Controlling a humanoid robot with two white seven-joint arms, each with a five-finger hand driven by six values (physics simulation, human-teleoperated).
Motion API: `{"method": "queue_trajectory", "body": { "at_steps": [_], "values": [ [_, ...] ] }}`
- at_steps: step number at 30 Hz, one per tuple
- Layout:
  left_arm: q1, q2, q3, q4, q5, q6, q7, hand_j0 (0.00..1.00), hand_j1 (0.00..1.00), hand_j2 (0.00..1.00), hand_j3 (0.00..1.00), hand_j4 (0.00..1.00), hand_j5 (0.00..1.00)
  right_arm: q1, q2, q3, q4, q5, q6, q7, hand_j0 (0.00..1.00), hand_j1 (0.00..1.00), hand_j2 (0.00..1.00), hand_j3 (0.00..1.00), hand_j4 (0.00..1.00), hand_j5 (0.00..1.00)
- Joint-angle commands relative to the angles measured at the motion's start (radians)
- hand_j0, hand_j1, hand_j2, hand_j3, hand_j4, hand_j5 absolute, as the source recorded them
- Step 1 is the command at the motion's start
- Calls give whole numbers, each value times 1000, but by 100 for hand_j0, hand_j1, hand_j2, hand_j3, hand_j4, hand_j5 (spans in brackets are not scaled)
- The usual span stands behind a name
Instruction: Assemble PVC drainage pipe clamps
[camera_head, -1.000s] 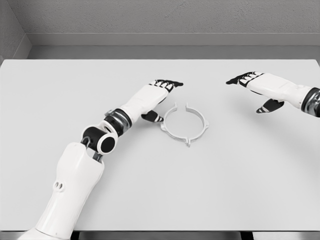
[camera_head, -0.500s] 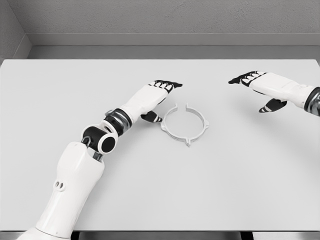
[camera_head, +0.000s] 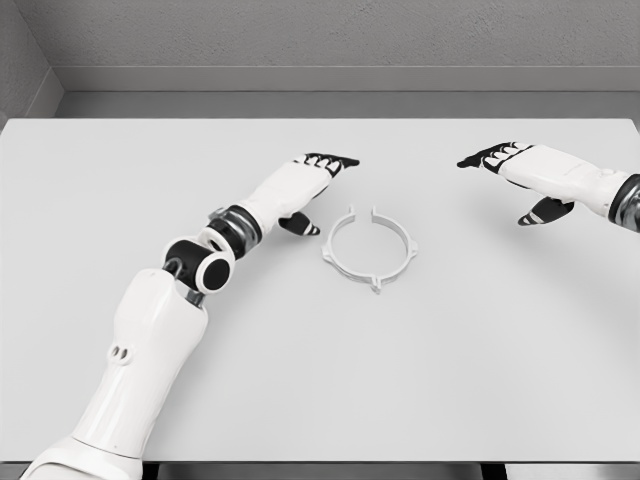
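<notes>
A white PVC pipe clamp ring (camera_head: 367, 246) lies flat on the table, near the middle, with a gap at its far side and small tabs on its rim. My left hand (camera_head: 305, 190) hovers just left of the ring, fingers stretched out, thumb close to the ring's left edge but apart from it, holding nothing. My right hand (camera_head: 515, 175) is at the right, well clear of the ring, fingers extended and empty.
The white table (camera_head: 320, 380) spans the view, with a grey wall behind its far edge. My left forearm and elbow (camera_head: 200, 270) lie low over the table's left-centre.
My left hand has drawn back a little up and to the left, away from the ring. The right hand shifted slightly to the right. The ring has not moved.
</notes>
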Motion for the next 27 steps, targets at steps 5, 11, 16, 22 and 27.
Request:
{"method": "queue_trajectory", "body": {
  "at_steps": [5,11,16,22,27],
  "values": [
    [0,0,-7,2,2,0,1,100,100,100,100,100,100,0,-3,0,0,-5,2,0,100,100,100,100,100,100],
    [-2,0,-18,14,2,2,1,100,100,100,100,100,100,0,-1,0,0,-4,2,0,100,100,100,100,100,100],
    [-8,0,-24,22,-13,2,2,100,100,100,100,100,100,-3,1,0,2,-4,2,3,100,100,100,100,100,100],
    [-8,0,-27,22,-14,2,1,100,100,100,100,100,100,-5,10,0,0,-4,2,7,100,100,100,100,100,100],
    [-11,0,-35,21,-14,2,1,100,100,100,100,100,100,-5,13,0,0,-4,0,7,100,100,100,100,100,100]
  ]
}}
